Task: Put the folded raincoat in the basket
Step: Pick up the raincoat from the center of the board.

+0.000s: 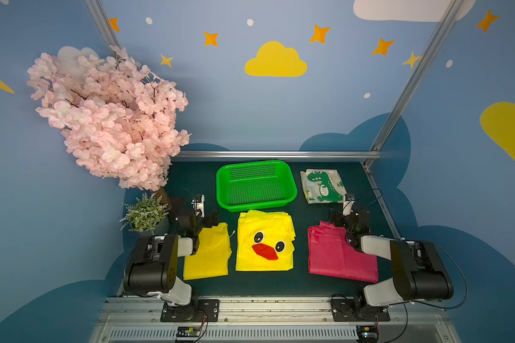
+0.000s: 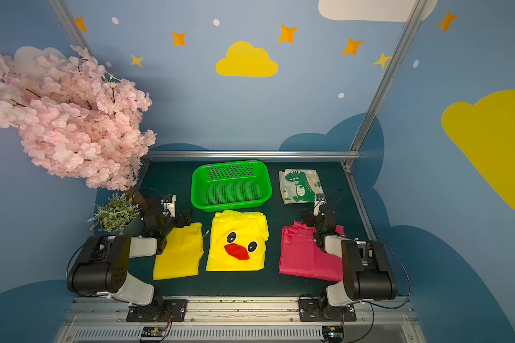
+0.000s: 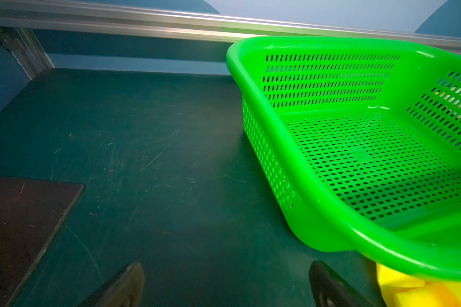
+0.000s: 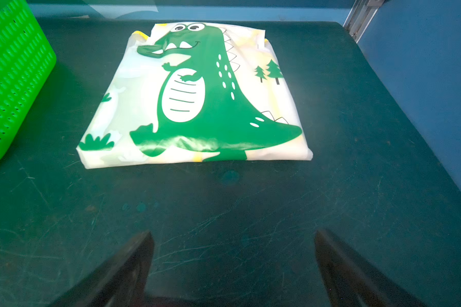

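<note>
Basket [image 1: 252,171] [image 2: 231,170] at the back middle of the table [image 1: 191,179], empty, mesh floor bare in both top views and in the left wrist view [image 3: 322,79]. Four folded raincoats outside it, all flat on the table: dinosaur raincoat [image 1: 321,185] [image 4: 197,93] at the back right, beside the basket but apart from it; duck raincoat [image 1: 265,240] in the middle, far edge just against the basket's near wall; yellow raincoat [image 1: 210,255] front left; pink raincoat [image 1: 336,255] front right. Left pincer [image 3: 226,267] released, jaws spread wide, by the far corner of the yellow raincoat, only bare table between the fingers, basket just to its right. Right pincer [image 4: 234,234] likewise released and holding nothing, jaws wide, over the far edge of the pink raincoat, pointed at the dinosaur raincoat a little way ahead. Blossom tree [image 1: 107,115] and small potted plant [image 1: 144,212] at the table's left edge, near the left arm.
</note>
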Motion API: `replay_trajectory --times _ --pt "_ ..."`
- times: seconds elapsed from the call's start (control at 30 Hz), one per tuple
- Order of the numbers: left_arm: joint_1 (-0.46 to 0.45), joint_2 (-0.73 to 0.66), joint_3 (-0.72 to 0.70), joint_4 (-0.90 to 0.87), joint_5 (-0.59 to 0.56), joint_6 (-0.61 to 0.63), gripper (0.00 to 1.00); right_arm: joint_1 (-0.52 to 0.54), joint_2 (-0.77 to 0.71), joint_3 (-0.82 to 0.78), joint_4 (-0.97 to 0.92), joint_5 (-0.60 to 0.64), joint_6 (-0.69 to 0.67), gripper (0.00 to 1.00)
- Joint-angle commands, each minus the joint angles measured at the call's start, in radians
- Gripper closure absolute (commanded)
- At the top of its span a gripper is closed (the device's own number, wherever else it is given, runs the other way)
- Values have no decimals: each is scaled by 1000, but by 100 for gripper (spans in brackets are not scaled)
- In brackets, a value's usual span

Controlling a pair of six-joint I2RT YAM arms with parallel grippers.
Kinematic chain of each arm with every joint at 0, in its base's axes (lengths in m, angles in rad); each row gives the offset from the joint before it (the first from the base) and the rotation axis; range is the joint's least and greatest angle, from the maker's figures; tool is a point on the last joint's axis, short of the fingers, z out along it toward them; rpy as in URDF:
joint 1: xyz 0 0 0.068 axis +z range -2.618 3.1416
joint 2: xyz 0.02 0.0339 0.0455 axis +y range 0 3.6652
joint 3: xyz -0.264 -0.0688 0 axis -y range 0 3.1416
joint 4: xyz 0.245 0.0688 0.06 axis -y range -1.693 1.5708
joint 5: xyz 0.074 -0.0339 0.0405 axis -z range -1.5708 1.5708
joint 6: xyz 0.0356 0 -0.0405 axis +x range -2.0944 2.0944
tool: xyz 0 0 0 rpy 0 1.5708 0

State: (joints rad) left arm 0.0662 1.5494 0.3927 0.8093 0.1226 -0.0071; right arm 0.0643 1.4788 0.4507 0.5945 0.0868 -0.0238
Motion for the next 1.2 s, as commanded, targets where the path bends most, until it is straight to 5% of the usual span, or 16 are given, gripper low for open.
replay_trajectory --times 0.0,0.8,0.97,1.07,1.17 --pt "0 -9 11 0 -1 -1 0 0 -3 14 14 -5 -6 2" --pt "-5 -55 12 -21 1 1 0 -12 -61 17 14 -42 14 2" --pt "-66 -258 69 -352 -114 -24 0 3 -236 212 -499 19 125 2" --pt "-177 -381 72 -481 -185 -27 0 -2 -272 329 -740 80 374 2" --pt "-299 -501 115 -656 -254 -24 0 -34 -289 393 -908 14 524 2"
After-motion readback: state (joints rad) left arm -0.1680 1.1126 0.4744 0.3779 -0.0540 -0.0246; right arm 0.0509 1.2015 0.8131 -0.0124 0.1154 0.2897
